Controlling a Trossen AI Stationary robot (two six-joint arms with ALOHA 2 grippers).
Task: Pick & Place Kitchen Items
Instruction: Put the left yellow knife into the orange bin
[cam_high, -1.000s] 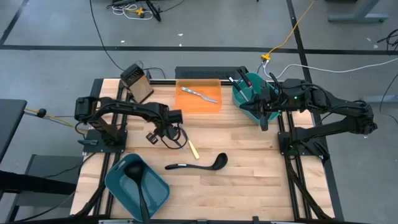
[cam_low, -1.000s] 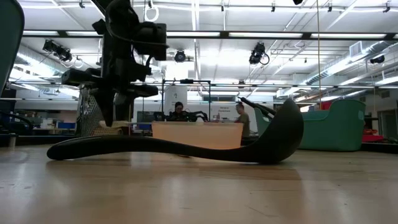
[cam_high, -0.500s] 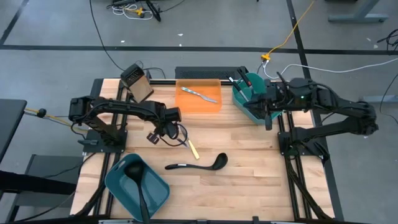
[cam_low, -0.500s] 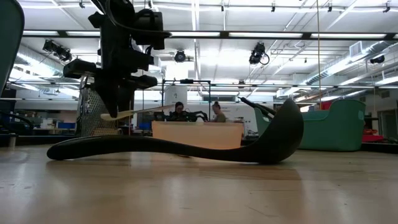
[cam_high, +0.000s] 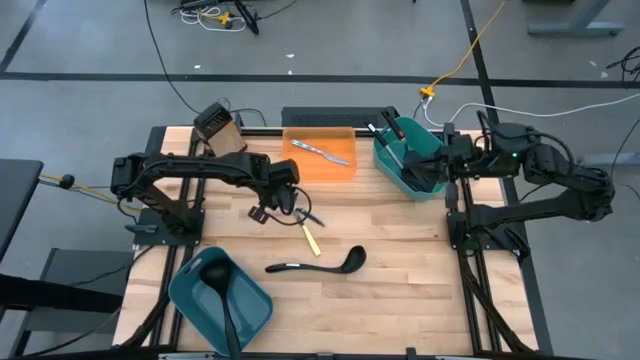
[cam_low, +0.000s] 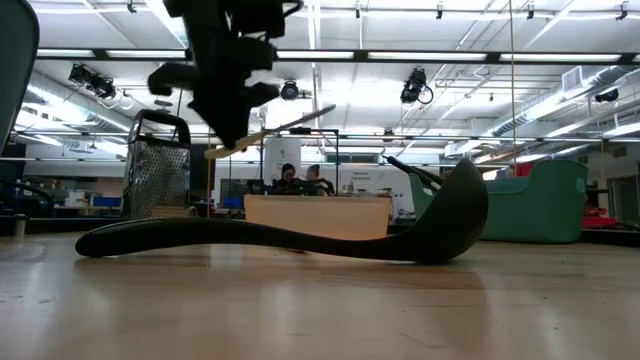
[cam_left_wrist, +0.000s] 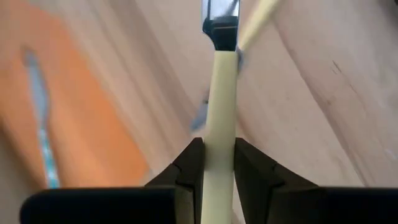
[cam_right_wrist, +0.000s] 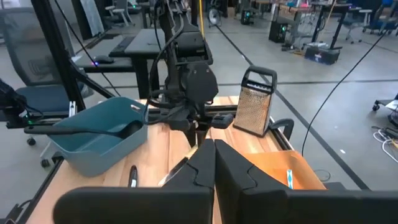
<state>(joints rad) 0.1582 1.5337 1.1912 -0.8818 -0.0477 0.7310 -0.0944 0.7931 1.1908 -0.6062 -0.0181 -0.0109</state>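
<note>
Aloft, slim pale-yellow smooth-handled utensil (cam_left_wrist: 221, 118) pinched by left tool (cam_left_wrist: 217, 165)

Grey floor (cam_high: 330, 40) with loose cables (cam_high: 215, 14); ceiling strip lights (cam_low: 575, 100); office chair (cam_right_wrist: 28, 43)

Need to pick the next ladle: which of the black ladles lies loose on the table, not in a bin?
The ladle lying bare on the wood at the table's middle, bowl pointing right. The other ladle sits inside the teal bin at the front left corner.
</note>
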